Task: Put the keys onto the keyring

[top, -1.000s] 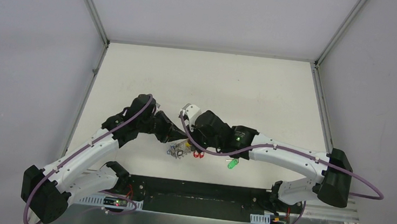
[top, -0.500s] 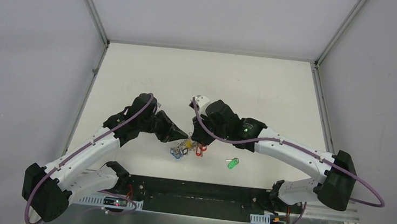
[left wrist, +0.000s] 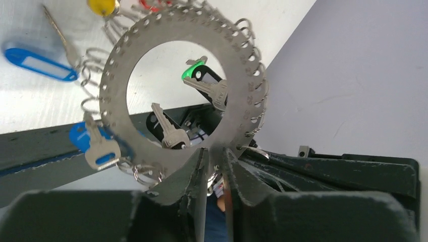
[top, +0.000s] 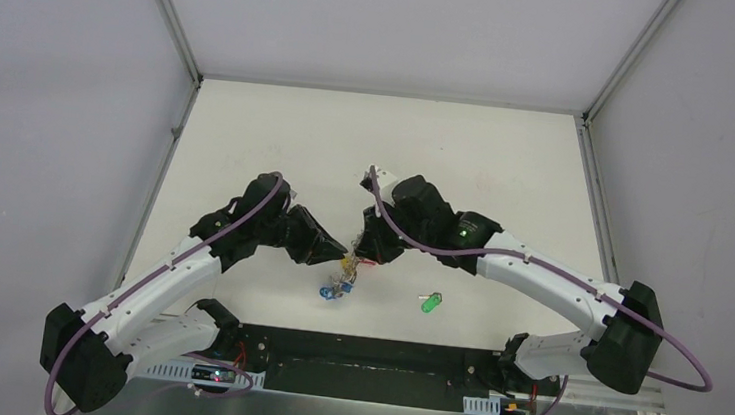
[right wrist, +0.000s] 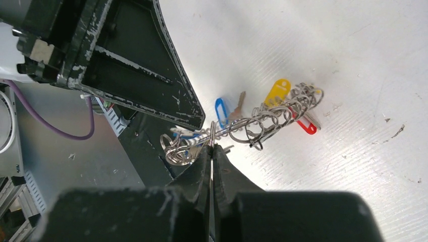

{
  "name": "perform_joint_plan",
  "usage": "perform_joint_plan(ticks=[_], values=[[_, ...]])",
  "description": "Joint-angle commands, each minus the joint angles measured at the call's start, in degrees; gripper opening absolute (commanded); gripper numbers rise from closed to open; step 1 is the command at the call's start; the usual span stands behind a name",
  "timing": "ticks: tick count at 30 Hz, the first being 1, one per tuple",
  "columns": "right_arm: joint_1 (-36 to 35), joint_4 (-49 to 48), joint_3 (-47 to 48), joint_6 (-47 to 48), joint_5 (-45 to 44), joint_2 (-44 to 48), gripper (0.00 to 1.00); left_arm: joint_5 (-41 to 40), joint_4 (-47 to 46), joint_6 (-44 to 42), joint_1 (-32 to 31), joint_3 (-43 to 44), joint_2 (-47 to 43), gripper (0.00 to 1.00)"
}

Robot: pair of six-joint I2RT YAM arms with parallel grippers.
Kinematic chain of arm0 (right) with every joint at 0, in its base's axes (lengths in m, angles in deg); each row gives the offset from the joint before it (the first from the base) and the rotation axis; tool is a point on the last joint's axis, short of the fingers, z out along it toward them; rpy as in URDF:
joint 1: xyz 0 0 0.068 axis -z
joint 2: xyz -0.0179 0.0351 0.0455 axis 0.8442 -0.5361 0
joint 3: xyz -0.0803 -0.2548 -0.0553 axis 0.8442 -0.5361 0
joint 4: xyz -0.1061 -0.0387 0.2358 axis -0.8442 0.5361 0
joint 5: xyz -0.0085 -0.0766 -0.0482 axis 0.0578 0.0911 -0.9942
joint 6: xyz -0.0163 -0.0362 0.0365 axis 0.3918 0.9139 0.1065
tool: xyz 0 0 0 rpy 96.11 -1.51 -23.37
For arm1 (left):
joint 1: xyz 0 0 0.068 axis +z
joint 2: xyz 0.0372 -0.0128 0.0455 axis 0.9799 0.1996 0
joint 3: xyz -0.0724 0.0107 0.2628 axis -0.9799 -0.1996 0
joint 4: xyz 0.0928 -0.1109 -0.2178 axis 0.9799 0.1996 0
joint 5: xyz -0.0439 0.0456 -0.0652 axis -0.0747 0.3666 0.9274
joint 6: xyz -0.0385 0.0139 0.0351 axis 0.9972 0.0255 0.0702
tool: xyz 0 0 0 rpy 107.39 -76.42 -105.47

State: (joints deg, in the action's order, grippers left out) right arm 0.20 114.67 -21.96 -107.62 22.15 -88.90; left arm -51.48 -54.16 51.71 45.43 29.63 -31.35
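Both arms meet at mid-bench (top: 448,164), tips nearly touching, with the keyring (left wrist: 171,26) raised between them.

Right tool (right wrist: 212,143): jaws pinched tight on the rim of the keyring, which shows edge-on from that wrist. The small split rings bunch along it and trail away toward the bench.

Left tool (left wrist: 214,161): jaws narrow, only a slit between them. The keyring's lower rim and a small split ring sit at that slit. Cannot tell whether the pads actually press on anything.

The keyring is a flat perforated metal band, face-on to the left wrist camera, with many small rings and keys hung round its edge.

Green-tagged key (top: 432,301): flat on the bench, alone, well apart from the keyring on the right arm's side and held by neither tool.

Blue-tagged key (left wrist: 40,63): low by the bench, just beside the keyring's far edge and among the split rings. Strung on by a split ring.

A yellow tag (right wrist: 277,91) and a red tag (right wrist: 305,126) hang at the keyring's far end.
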Motion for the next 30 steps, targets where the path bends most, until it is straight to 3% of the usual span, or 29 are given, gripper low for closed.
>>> perform_joint_plan(ticks=[1, 8, 19, 30], values=[[1.11, -4.71, 3.09, -2.40, 3.52, 2.38, 0.00, -3.26, -0.14, -3.70, -0.34, 3.28, -1.84, 0.22], [2.89, -3.49, 4.44, -4.82, 5.38, 0.50, 0.00, -2.30, -0.07, -16.56, -0.33, 7.68, -1.27, 0.31], [5.08, -2.93, 5.43, -7.99, 8.76, -2.70, 0.00, 10.75, 1.15, -28.75, -0.66, 12.95, 6.14, 0.32], [6.89, -2.91, 5.57, -11.77, 11.68, -6.09, 0.00, 4.94, 7.27, -32.72, -4.21, 13.36, 4.21, 0.32]])
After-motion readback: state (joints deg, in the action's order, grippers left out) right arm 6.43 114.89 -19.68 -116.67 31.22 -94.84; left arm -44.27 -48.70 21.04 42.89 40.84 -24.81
